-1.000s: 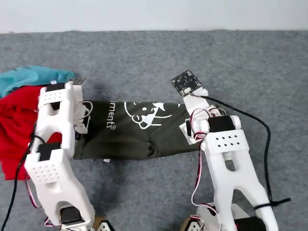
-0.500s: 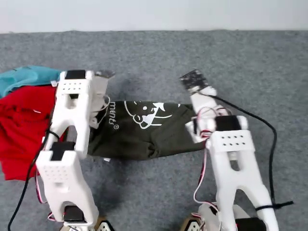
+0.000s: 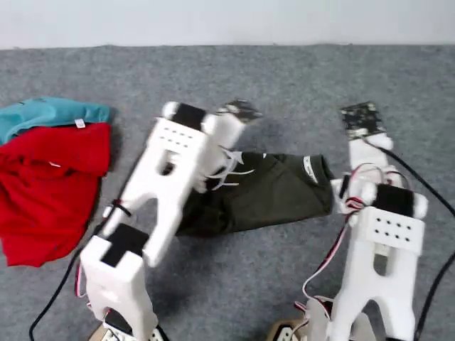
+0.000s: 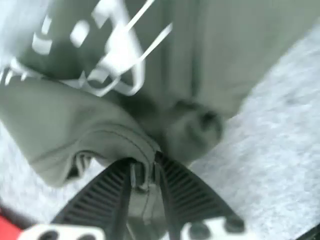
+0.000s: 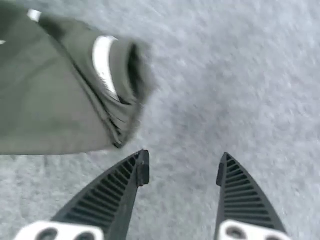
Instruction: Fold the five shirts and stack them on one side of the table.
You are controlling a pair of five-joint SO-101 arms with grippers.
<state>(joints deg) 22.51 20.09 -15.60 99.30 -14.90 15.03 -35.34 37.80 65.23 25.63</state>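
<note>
In the high view the left arm [image 3: 167, 177] lies across the left part of the dark shirt [image 3: 277, 195] and hides most of its white print. The red shirt [image 3: 43, 192] and the teal shirt [image 3: 43, 114] are both cut off by the left edge, and the red one covers the teal one's near side. In the left wrist view the print is too blurred to make out. In the right wrist view the dark shirt's end is blurred and runs out of the picture.

Shirt [image 3: 270, 195] end — farther right, in left claw [image 4: 145, 162]
</note>
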